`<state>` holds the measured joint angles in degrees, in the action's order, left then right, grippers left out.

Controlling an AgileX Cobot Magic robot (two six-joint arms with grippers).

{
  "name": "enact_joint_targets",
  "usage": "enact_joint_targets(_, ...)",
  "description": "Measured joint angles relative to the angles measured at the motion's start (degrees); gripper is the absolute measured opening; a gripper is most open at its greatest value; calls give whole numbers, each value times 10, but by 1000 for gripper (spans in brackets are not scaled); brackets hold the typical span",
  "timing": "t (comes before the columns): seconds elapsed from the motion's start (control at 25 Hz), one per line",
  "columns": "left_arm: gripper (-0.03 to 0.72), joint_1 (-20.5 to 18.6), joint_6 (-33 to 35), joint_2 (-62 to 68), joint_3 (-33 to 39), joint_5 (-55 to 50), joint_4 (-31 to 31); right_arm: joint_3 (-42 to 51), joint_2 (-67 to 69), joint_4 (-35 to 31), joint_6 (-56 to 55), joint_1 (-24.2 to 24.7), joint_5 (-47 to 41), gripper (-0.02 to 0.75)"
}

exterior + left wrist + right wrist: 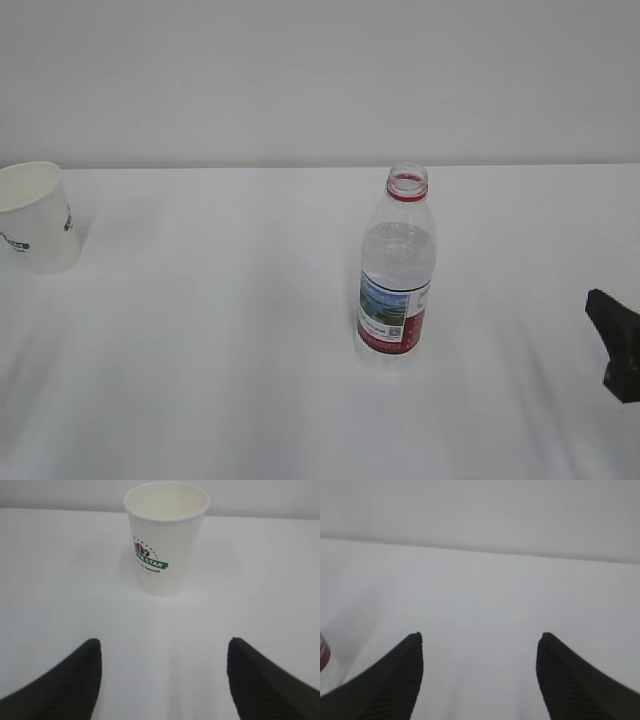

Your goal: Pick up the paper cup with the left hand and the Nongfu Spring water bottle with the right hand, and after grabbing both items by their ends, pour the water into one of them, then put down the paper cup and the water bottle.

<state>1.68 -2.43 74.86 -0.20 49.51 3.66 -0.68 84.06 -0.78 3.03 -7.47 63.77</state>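
Note:
The white paper cup stands upright at the table's far left edge; the left wrist view shows the cup straight ahead with its green-and-dark logo facing me. My left gripper is open, well short of the cup, with bare table between its fingers. The Nongfu Spring water bottle stands upright and capless mid-table, partly filled with clear water. A sliver of the bottle shows at the right wrist view's left edge. My right gripper is open and empty, to the bottle's right; its black tip shows at the exterior view's right edge.
A white table runs back to a plain pale wall. Nothing else stands on it in these views.

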Motion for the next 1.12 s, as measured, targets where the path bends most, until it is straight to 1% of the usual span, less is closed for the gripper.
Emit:
enact_joint_targets(0.12, 569, 0, -23, 0, 0, 13, -55, 10, 21, 16, -10, 0, 6, 535)
enact_joint_targets(0.2, 569, 0, -30, 0, 0, 15, -75, 10, 34, 39, -16, 0, 11, 534)
enact_joint_targets(0.32, 567, 0, -37, 0, 0, 16, -82, 10, 44, 87, -22, 0, 11, 534)
enact_joint_targets(0.44, 553, 0, -44, 0, 0, 15, -83, 10, 44, 110, -30, 0, 13, 534)
enact_joint_targets(0.52, 538, 0, -46, 0, 0, 15, -83, 10, 44, 113, -30, 0, 14, 534)
enact_joint_targets(0.68, 483, 0, -80, 0, 0, 15, -83, 10, 44, 117, -30, 0, 14, 534)
enact_joint_targets(0.84, 438, 0, -89, 0, 0, 24, -83, 10, 44, 122, -34, 0, 14, 535)
enact_joint_targets(1.12, 415, 0, -90, 0, 0, 30, -84, 10, 44, 132, -77, 0, 15, 535)
